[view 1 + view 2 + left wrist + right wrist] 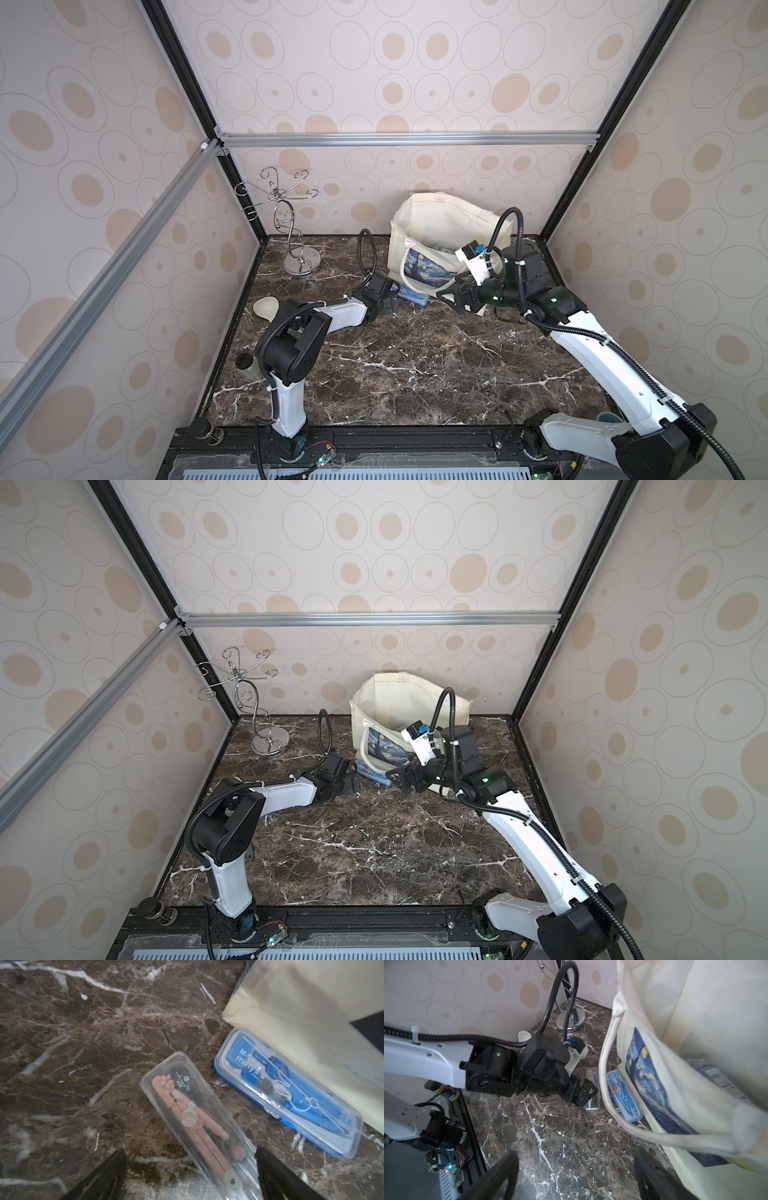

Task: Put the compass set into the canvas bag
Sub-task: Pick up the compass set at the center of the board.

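Marble tabletop (415, 365) bears the pink compass set (193, 1118), one end between the wide-open jaws of the left tool (190, 1151); the right tool (576, 1151) gapes empty nearby. Beyond, the blue compass set (286, 1088) lies against the canvas bag (436, 232).

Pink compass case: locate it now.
Left wrist view: the pink case lies flat on the table, one end inside the open left hand, beside the blue case by the canvas bag.

tops: high, looking down | wrists: close, low | all share canvas bag (432, 224)
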Motion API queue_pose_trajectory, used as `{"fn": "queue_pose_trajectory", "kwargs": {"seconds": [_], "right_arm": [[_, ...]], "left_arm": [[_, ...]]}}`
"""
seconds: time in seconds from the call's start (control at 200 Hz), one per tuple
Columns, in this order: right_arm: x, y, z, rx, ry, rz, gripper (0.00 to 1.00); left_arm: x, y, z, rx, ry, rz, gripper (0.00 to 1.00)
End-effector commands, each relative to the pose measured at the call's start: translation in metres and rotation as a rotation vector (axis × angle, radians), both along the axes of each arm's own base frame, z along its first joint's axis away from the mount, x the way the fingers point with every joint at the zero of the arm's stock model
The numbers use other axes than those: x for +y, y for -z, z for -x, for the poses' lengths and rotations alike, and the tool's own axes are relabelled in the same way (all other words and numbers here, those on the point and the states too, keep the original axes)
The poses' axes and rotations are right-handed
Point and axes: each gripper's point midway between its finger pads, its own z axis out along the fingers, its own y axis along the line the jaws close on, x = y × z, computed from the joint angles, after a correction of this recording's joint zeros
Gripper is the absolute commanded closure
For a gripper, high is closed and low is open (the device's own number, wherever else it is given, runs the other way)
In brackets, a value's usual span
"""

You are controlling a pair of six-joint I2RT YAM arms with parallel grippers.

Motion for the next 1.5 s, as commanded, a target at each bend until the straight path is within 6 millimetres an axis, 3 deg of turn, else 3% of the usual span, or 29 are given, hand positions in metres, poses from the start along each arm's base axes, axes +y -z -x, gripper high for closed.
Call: {"fn": "queue_pose_trajectory", "kwargs": {"seconds": [0.0,0.36,0.825,1.005,1.271,1.496], "right_arm": [[0.016,-0.008,0.012,-0.063,-0.062,-0.031,0.13],[0.033,-0.008,0.033,-0.147,-0.135,-0.054,0.13],[0.039,-0.002,0.027,-0.129,-0.144,-0.040,0.13],[0.045,-0.003,0.026,-0.126,-0.159,-0.043,0.13],[0.045,-0.001,0.024,-0.130,-0.155,-0.030,0.13],[0.048,0.000,0.021,-0.121,-0.159,-0.027,0.13]], "left_arm": [[-0.005,0.000,-0.005,0.009,-0.033,-0.014,0.06],[-0.009,0.024,-0.003,0.064,-0.027,-0.080,0.15],[0.007,0.024,0.030,0.106,0.027,-0.096,0.33],[0.001,0.030,0.028,0.118,0.055,-0.090,0.35],[-0.004,0.041,0.028,0.143,0.068,-0.079,0.55],[0.004,0.033,0.028,0.110,0.051,-0.101,0.61]]}}
